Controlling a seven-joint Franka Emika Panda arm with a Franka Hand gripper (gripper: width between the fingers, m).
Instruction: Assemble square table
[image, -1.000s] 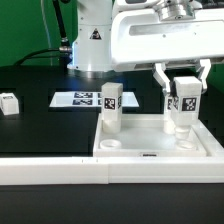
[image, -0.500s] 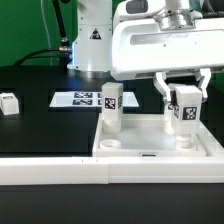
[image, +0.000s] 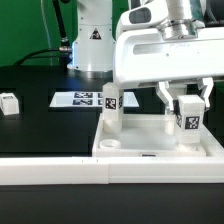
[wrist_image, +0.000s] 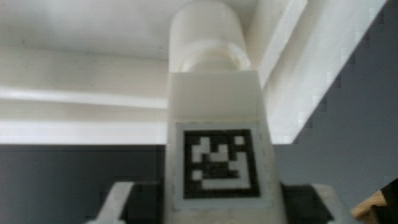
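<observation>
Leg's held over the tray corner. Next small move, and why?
Probably press the leg straight down and begin twisting it in. The gripper holds it upright with its foot at the table top's corner socket, and I cannot tell whether it is seated.

Leg (wrist_image: 217, 130) blurred in wrist view, fingers (wrist_image: 128, 208) cut off by edge, marker board (image: 80, 99) tags unreadable

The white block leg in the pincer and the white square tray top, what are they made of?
White tagged block leg: probably hard plastic, matte; smooth, evenly white faces. White square tray-like top: likely the same plastic; uniform white, moulded raised rim.
</observation>
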